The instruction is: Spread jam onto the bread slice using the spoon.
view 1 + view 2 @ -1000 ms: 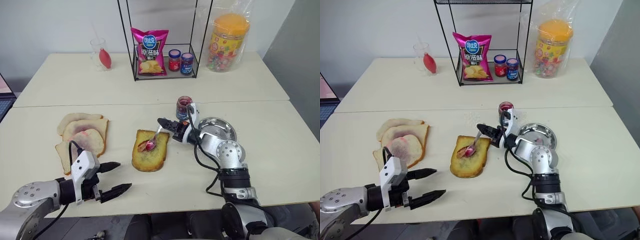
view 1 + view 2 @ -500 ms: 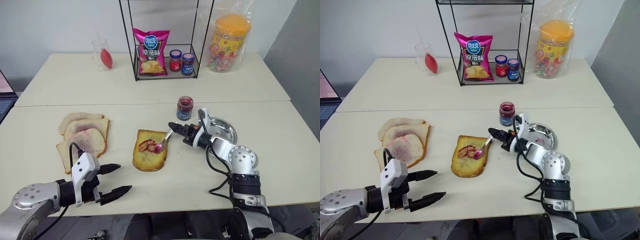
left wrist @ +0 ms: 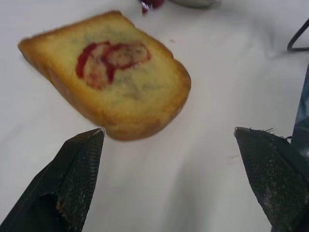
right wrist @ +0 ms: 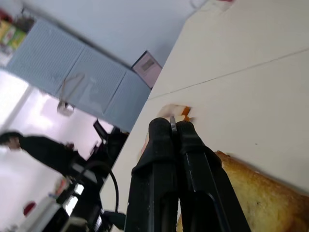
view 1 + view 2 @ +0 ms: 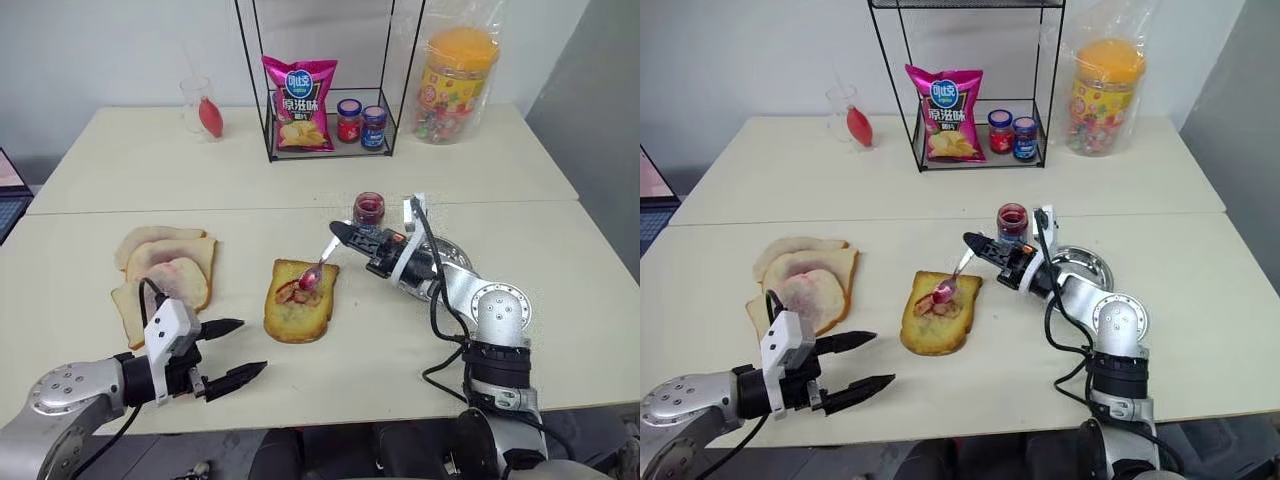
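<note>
The toasted bread slice [image 5: 300, 305] lies mid-table with a red smear of jam [image 5: 292, 292] on its far half; it shows close up in the left wrist view too [image 3: 111, 82]. My right gripper [image 5: 338, 234] is shut on the handle of the small silver spoon [image 5: 318, 265]. The spoon slants down, and its jam-coated bowl hangs just over the slice's far end. The jam jar [image 5: 368, 208] stands open behind that gripper. My left gripper [image 5: 250, 345] is open and empty, low over the table short of the slice.
Pale slices with pink smears [image 5: 160, 270] lie to the left. A metal dish [image 5: 455, 258] sits under my right forearm. At the back stand a wire rack [image 5: 320, 150] holding a chip bag and two small jars, a plastic tub [image 5: 455, 80] and a glass [image 5: 200, 105].
My right gripper has lifted the spoon off the slice's middle and drawn it toward the far end, leaving a red smear. The left gripper has hardly moved.
</note>
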Available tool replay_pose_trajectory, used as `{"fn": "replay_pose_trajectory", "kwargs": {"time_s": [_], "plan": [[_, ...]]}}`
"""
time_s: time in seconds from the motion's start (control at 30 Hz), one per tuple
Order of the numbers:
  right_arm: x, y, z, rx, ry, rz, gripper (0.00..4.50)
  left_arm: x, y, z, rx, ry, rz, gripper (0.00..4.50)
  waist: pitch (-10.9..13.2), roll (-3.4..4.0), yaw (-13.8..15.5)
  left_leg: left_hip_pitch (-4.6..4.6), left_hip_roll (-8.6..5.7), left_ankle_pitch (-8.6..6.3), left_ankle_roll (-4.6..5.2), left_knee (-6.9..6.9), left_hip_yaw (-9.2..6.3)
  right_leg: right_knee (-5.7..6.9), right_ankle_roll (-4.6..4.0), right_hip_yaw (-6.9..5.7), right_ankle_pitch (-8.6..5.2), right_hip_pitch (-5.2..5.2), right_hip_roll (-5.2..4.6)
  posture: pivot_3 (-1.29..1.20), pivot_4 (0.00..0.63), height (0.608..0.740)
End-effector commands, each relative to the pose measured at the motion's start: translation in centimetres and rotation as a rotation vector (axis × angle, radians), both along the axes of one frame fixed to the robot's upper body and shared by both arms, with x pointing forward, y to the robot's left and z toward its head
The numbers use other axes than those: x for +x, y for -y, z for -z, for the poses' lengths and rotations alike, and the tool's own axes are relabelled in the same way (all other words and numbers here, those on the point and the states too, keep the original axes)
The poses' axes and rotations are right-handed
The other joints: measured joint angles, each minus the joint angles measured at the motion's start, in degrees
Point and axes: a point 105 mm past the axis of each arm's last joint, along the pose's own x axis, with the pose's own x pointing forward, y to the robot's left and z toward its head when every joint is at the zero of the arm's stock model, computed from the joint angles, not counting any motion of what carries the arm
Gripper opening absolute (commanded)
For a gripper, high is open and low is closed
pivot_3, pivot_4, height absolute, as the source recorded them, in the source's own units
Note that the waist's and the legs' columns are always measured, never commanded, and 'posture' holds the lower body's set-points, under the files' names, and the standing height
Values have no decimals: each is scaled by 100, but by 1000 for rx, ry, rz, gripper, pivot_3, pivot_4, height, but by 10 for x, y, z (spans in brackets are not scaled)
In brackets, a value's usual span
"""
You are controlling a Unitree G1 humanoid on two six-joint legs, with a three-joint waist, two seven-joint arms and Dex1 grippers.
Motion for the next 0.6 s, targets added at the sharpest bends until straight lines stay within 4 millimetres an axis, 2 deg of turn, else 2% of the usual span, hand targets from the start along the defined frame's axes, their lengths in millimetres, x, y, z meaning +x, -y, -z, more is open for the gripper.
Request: {"fn": "replay_pose_trajectory", "kwargs": {"time_s": [0.03,0.17,0.23,0.3,0.43,0.53,0.6], "plan": [[-7,12,-30,23,193,13,46,3,26,-19,-4,121,75,4500,-1,-2,8,0,0,0,0,0,0,0,-1,0,1,1,-1,0,150,740],[-4,45,-50,44,285,124,46,12,50,-37,-15,216,131,4500,-3,-5,16,3,0,0,0,2,-3,1,0,-2,1,7,0,0,150,740],[2,79,-57,40,303,260,46,26,61,-47,-13,267,141,4500,-3,-5,43,3,-2,0,0,3,-7,2,0,-4,1,9,0,0,150,740],[5,100,-59,25,304,347,46,34,70,-51,-18,284,148,4500,-3,-5,78,5,-4,0,0,7,-9,2,0,-5,3,16,0,0,150,740],[5,147,-46,-27,265,493,46,36,96,-55,-53,288,233,4500,-3,-5,83,6,-6,0,0,5,-3,0,0,1,6,17,1,0,150,740],[0,157,-37,-31,236,533,46,31,98,-55,-59,284,259,4500,-3,-4,44,6,-2,0,1,2,-4,1,0,1,6,16,3,0,150,740],[-1,172,-23,-31,194,578,46,30,106,-53,-75,268,290,4500,-4,-4,36,8,0,0,1,-1,-8,3,0,-2,6,15,4,0,150,740]]}}
